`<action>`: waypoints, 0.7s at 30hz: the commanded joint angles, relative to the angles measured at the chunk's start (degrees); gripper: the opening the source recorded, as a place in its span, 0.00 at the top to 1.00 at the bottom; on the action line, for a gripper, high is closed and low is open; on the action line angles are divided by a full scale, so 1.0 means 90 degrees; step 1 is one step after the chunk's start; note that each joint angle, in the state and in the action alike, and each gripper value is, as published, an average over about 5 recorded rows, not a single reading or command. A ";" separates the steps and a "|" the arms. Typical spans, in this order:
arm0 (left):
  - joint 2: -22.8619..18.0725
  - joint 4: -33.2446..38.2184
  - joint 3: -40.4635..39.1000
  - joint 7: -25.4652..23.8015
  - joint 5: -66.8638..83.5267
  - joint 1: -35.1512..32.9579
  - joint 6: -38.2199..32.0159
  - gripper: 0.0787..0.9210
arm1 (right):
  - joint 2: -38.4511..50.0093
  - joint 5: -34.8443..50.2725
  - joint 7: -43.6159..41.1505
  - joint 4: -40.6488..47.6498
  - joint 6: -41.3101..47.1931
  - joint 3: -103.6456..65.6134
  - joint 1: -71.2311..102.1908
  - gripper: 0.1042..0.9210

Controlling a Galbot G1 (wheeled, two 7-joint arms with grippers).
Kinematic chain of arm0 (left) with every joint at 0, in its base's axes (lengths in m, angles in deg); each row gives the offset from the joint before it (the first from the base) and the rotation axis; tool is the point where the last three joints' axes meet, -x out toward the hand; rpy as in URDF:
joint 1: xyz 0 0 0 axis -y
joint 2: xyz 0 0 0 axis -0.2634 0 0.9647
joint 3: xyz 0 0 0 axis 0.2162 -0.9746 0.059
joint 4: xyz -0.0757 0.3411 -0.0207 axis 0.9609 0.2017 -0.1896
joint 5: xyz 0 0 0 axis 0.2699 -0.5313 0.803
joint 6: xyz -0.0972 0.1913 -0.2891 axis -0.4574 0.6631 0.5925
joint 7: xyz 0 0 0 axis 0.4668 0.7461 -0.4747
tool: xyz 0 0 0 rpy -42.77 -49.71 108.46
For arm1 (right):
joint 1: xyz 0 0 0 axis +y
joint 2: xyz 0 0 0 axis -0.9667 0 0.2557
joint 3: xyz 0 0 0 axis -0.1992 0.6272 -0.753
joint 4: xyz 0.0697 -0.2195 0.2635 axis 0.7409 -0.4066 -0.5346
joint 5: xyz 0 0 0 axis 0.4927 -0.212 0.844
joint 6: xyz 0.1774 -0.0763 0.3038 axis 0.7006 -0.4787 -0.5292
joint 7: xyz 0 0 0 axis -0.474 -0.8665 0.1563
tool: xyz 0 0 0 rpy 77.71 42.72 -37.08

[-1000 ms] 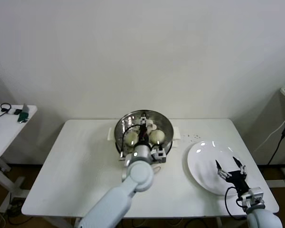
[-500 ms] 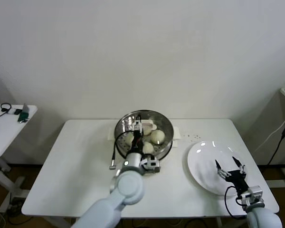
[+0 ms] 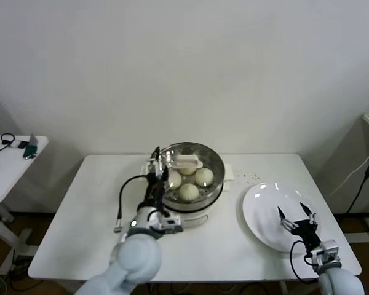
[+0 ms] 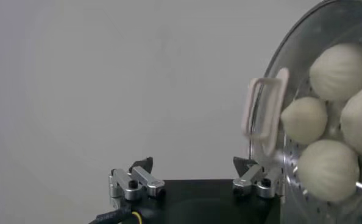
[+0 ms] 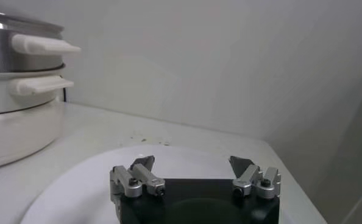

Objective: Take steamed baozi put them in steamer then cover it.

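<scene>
The white surface (image 3: 98,203) carries the steamer (image 3: 214,163) at its back middle and a bare white plate (image 3: 264,209) to the robot's right. All four steamed baozi (image 3: 189,191) lie inside the steel basket, so the loading step looks finished and covering is done. A clear lid with a pale handle sits on the rim, so the next move calls only for taking the left arm away. The left gripper (image 3: 158,165) hangs just off the steamer's left rim, fingers spread and empty. The right gripper (image 3: 299,220) hovers over the plate, fingers also spread, holding nothing. No brand, label or writing can be read anywhere.
</scene>
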 commanded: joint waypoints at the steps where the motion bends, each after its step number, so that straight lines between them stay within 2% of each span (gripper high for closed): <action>1: 0.0292 0.0676 0.2133 0.2144 0.3804 -0.1561 -0.1668 0.12 | 0.0027 0.0023 -0.0007 -0.0160 -0.0011 0.0091 0.0009 0.12; 4: -0.0038 0.0570 0.2913 0.2310 0.4356 -0.1985 -0.2643 0.12 | 0.0035 0.0071 -0.0020 -0.0247 -0.0032 0.0113 0.0033 0.12; 10: -0.1001 0.0184 0.3950 0.2172 0.5529 -0.2894 -0.4077 0.12 | 0.0055 0.0176 -0.0051 -0.0339 -0.0120 0.0117 0.0117 0.12; 16: -0.1696 -0.0246 0.4559 0.2046 0.6668 -0.3430 -0.4743 0.12 | 0.0131 0.0291 -0.0094 -0.0451 -0.0254 0.0122 0.0218 0.12; 21: -0.1980 -0.0526 0.4798 0.1936 0.6959 -0.3681 -0.5042 0.12 | 0.0173 0.0381 -0.0128 -0.0533 -0.0347 0.0177 0.0277 0.12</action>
